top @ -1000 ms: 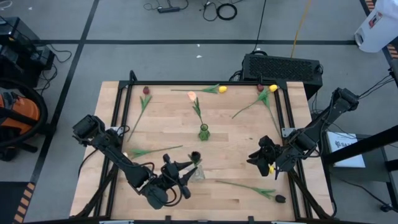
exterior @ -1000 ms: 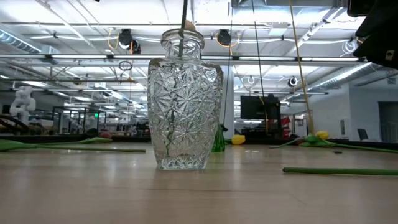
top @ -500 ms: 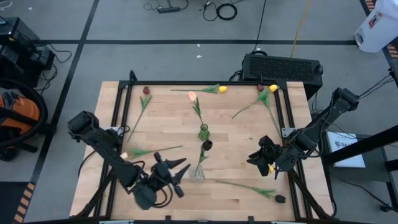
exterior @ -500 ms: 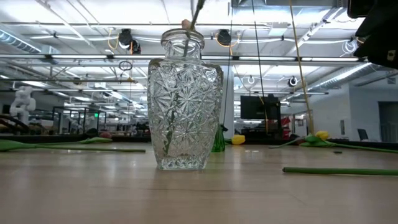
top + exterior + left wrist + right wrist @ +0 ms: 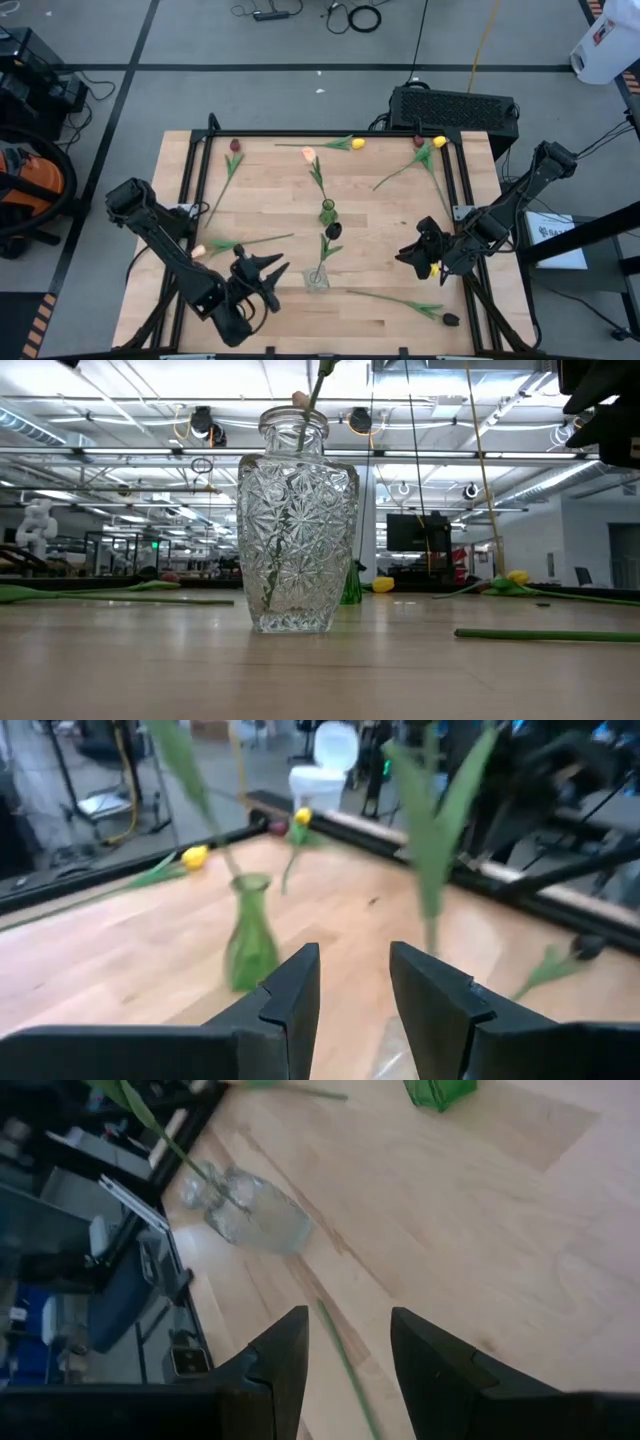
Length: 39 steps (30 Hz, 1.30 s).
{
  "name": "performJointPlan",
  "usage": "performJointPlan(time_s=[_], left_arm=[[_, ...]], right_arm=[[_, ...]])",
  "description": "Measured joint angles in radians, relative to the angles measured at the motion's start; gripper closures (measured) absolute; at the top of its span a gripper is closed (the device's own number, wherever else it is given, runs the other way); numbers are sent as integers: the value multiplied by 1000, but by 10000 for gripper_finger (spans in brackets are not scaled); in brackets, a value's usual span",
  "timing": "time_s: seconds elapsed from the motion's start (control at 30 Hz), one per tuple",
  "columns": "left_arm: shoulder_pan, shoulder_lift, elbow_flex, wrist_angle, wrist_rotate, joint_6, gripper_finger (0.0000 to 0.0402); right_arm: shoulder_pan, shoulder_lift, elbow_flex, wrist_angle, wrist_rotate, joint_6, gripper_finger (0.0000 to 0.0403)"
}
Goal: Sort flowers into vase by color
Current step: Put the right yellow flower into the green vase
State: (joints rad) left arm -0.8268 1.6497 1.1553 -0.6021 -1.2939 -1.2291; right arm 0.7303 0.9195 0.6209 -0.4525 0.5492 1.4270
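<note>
with one dark maroon tulip already standing stem-down in the clear cut-glass vase, i'd say i'm between picks. left gripper sits just beside the vase, fingers parted, nothing between them. right gripper waits near the right edge, parted and empty too. small green glass vase holds a stem as well. next move probably calls for the dark tulip lying near the front edge.

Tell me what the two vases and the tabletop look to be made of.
The clear vase looks like cut or pressed glass, possibly clear plastic: star facets, and the room shows through. The small green vase seems translucent green glass or plastic, smooth and glossy. The tabletop looks like pale wood in joined strips with a matte finish.
</note>
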Motion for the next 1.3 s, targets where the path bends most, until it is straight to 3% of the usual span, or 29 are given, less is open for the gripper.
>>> performJointPlan(time_s=[0.2, 0.43, 0.63, 0.87, 1.1, 1.3], left_arm=[[11, -58, 0, -369, 119, -256, 269], [21, -177, -40, -644, 172, -301, 269], [18, -396, -275, -505, 182, -289, 269], [38, -629, -456, -276, 282, 42, 270], [114, -800, -593, -162, 417, 265, 270], [187, -920, -687, -30, 557, 437, 270]], right_arm=[[-13, 0, 0, 55, 107, 2, 267], [-62, 21, 0, 168, 280, -81, 267], [-142, 68, 18, 282, 336, -191, 267], [-258, 135, 142, 263, 309, -275, 285], [-385, 215, 330, 16, 233, -240, 311], [-531, 301, 463, -298, 41, -105, 326]])
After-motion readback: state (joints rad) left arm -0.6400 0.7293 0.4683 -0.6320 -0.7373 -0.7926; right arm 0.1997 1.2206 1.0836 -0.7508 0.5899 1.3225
